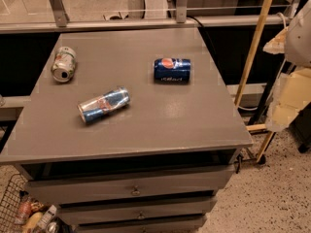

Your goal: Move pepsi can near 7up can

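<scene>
The pepsi can (172, 70) is dark blue with a round red-white-blue logo. It lies on its side on the grey table top (160, 115), right of centre towards the back. The 7up can (64, 63) is pale green and white. It lies on its side near the table's back left corner, with its silver end towards me. My gripper (287, 98) shows as pale cream and white parts at the right edge of the view. It is beyond the table's right side, well away from both cans, and holds nothing that I can see.
A slimmer silver-and-blue can (103, 104) lies on its side front left of centre, between the two task cans. Drawers (136, 191) sit under the table top. A wooden pole (255, 42) leans at the right. A wire basket (14, 208) with items stands on the floor at the lower left.
</scene>
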`<state>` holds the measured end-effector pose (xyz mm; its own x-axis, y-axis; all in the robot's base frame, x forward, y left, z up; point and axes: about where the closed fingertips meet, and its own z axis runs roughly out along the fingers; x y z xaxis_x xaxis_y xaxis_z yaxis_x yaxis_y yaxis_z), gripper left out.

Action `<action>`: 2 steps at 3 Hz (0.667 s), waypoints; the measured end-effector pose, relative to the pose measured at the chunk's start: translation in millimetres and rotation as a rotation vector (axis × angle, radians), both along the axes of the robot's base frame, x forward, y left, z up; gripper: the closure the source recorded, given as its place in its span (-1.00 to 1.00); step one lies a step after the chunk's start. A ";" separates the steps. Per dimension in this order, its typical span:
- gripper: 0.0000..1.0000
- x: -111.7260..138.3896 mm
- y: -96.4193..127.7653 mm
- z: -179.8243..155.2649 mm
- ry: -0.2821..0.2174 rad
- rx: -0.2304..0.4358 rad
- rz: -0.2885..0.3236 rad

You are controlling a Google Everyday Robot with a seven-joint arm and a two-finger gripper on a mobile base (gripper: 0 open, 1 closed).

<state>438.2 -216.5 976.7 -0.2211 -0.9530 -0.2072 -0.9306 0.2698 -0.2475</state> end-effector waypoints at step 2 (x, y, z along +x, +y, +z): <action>-1.00 48.9 34.2 -15.4 0.021 0.019 0.081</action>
